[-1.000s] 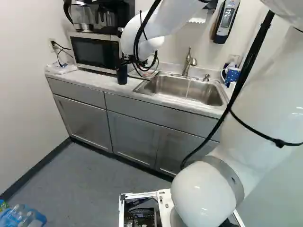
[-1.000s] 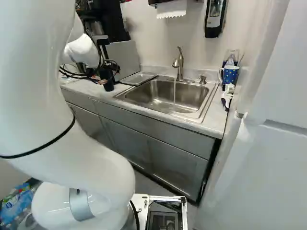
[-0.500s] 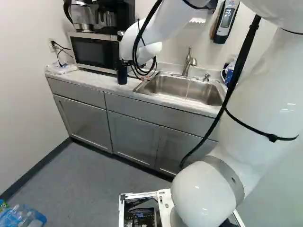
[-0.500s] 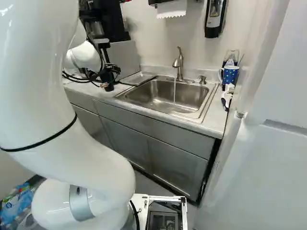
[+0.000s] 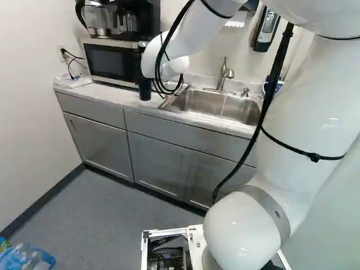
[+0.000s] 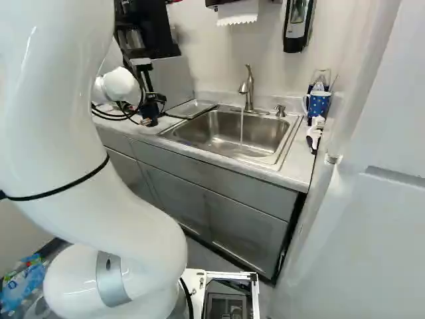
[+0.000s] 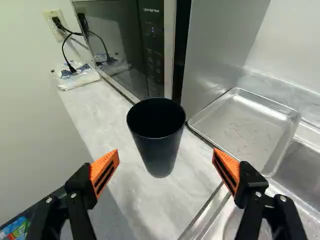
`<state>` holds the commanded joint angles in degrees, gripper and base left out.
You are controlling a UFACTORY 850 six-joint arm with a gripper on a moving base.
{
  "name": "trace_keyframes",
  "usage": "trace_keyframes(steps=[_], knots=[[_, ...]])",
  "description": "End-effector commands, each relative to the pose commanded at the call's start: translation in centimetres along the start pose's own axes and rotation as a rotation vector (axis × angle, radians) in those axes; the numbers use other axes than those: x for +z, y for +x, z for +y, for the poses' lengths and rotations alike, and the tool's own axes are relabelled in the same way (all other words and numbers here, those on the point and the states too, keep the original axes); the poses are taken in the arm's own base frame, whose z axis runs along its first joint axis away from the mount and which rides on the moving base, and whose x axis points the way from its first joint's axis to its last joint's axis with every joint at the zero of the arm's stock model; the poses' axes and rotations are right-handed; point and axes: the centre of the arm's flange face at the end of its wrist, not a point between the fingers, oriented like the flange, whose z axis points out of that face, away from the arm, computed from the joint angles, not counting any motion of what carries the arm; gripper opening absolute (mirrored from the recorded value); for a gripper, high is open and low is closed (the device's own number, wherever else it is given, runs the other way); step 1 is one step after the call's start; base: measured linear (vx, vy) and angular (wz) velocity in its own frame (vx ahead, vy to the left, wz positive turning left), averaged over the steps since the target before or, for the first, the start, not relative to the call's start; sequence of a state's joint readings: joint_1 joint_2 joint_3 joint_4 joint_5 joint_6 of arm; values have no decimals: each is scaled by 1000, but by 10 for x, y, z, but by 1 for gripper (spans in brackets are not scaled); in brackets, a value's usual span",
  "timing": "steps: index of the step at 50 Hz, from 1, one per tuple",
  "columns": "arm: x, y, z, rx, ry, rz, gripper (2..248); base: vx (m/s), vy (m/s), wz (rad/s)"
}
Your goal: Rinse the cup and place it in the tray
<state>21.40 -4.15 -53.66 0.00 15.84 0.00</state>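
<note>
Now the arm [image 6: 119, 86] has sunk a little: against its own foot joint, its wrist sits lower in both base views than a second ago, while the base has not moved. The cup [image 7: 157, 150] has not shifted; it stands upright, mouth up, on the counter [image 5: 112, 101], between the microwave [image 5: 115, 61] and the sink [image 6: 232, 133]. What the descent brings, I judge, is a gripper [image 7: 166, 155] nearly lined up for the grasp, still at the approach stage of the job. Its fingers are spread wide, wider than the cup, and hold nothing; in the wrist view the cup lies ahead of them, with a pad to each side and neither seeming to touch. The tray [image 7: 240, 127] lies just beside the sink, close to the cup, and water [image 6: 242, 126] runs from the tap [image 6: 248, 90], so the rinse looks ready once the cup is held. The next move probably calls for easing forward until the cup is well between the pads, then closing. If one pad meets the wall first, this tall, narrow-footed cup could tip, so centring matters more than speed.
</note>
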Motion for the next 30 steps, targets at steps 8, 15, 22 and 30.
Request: trace_keyframes(steps=[8, 15, 22, 30], knots=[[6, -4, -2, 0, 3, 21, 247, 0, 0, 0], [11, -7, -4, 5, 4, 38, 247, 0, 0, 0], [17, -10, -5, 11, 4, 56, 247, 0, 0, 0], [22, -14, -6, 22, 1, 77, 247, 0, 0, 0]])
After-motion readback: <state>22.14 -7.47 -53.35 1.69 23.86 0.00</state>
